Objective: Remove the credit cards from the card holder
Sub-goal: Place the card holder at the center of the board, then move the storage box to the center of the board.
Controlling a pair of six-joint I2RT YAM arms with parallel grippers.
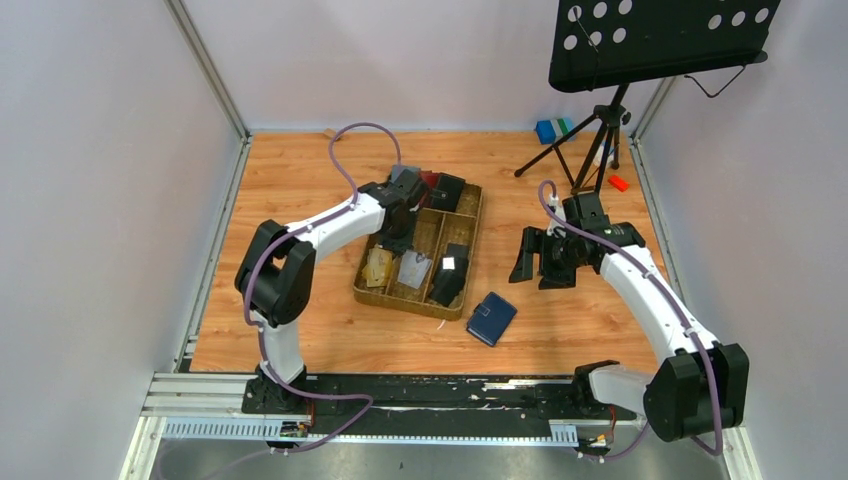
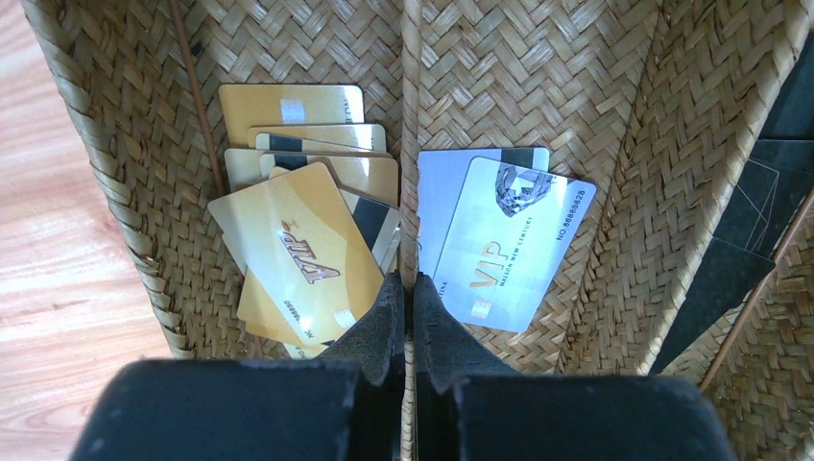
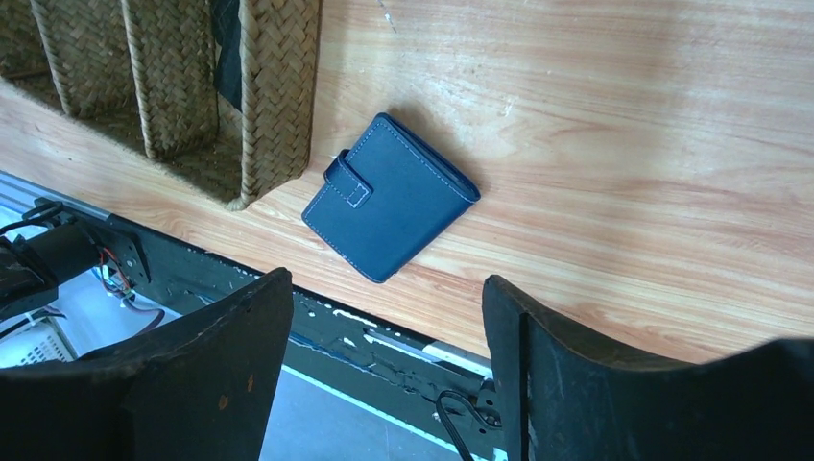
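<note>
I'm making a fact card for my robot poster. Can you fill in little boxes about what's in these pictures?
card holder: navy, closed, lying on the table beside the woven tray
gold cards: piled in one tray compartment
silver cards: in the next compartment
left gripper: shut, over the divider between the two piles
right gripper: open, empty, not touching the card holder

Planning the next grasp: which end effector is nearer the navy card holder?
Right. The right end effector hangs open just beyond the card holder; the left end effector is shut over the credit cards in the woven tray.
</note>
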